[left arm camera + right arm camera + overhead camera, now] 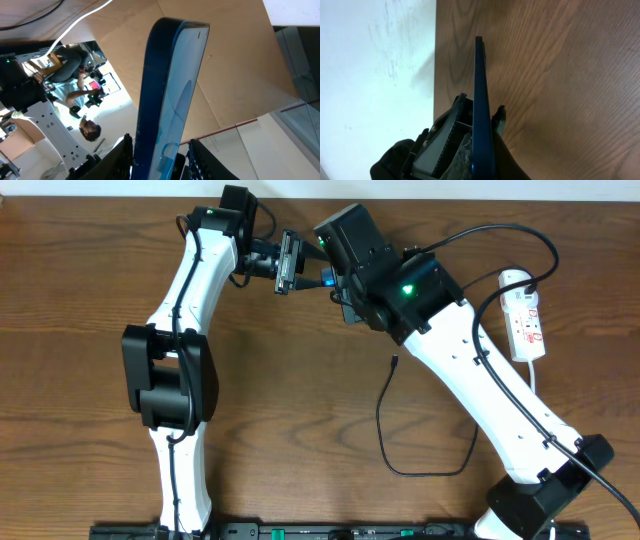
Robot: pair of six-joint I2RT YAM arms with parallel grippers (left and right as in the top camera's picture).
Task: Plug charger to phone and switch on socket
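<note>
The charger (379, 415), a thin black cable ending in a tiny black connector tip, lies loose on the brown wooden table (80, 330) at the lower centre-right of the overhead frame. It curls in an open loop, with its tip pointing up-frame and touching nothing.

Higher up, near the right edge, is the socket (527, 320), a white elongated power strip with red marks on its face. It lies flat with its rounded end up-frame, well apart from the cable tip.

Farther still, at the top centre, the phone (172, 90), a slim rectangular smartphone with a blue edge and a blue-and-white screen, is held off the table between the two wrists. The left gripper (290, 264) is closing around it. In the left wrist view its black ribbed fingers (200, 162) stand open on either side of the phone's lower end, and the phone stands edge-on up the frame with its far end free.

The right gripper (336, 282) is just beside the phone under its black wrist housing (350, 235); it is closed. In the right wrist view the phone is a thin blue edge above the table's border, with dark fingers on either side low in the frame; I cannot tell whose they are.

Behind the phone in the left wrist view are brown cardboard (235, 65) and a person (75, 75).
</note>
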